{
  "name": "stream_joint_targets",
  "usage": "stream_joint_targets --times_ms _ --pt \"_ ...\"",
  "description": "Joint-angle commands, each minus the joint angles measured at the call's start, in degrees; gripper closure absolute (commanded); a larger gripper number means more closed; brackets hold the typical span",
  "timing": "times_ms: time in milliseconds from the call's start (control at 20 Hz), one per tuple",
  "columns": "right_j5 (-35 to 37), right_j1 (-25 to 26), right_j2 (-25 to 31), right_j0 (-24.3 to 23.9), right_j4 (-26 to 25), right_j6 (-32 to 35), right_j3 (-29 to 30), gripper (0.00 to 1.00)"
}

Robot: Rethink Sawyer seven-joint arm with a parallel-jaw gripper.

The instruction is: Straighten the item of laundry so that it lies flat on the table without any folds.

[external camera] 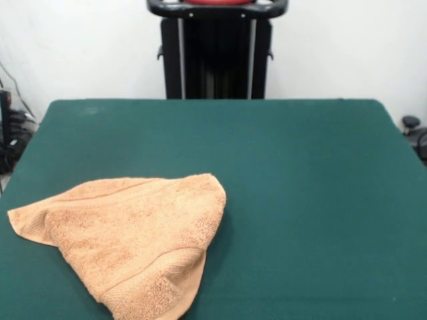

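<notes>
The item of laundry point(130, 237), a light orange-tan terry towel, lies folded over itself into a rough triangle at the near left of the dark green table point(300, 187). One corner points left, another rounds off toward the table's middle. A ribbed band shows on the folded lower flap near the front edge. No gripper or arm shows in the front view.
The robot's black pedestal stands behind the table's far edge. Dark cables and gear lie off the table at the left and right edges of the picture. A white wall is behind.
</notes>
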Motion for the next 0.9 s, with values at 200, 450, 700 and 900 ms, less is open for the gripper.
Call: stream_joint_targets --times_ms 200,450,700,900 --pt "6.9 11.8 -15.2 13.0 7.9 3.9 7.4 0.00" --pt "7.9 14.2 -15.8 15.3 9.6 6.0 7.6 0.00" --pt "9.8 18.0 -17.2 19.6 13.8 8.4 8.0 0.00" --pt "11.8 20.9 -18.5 23.5 17.9 10.0 8.5 0.00"
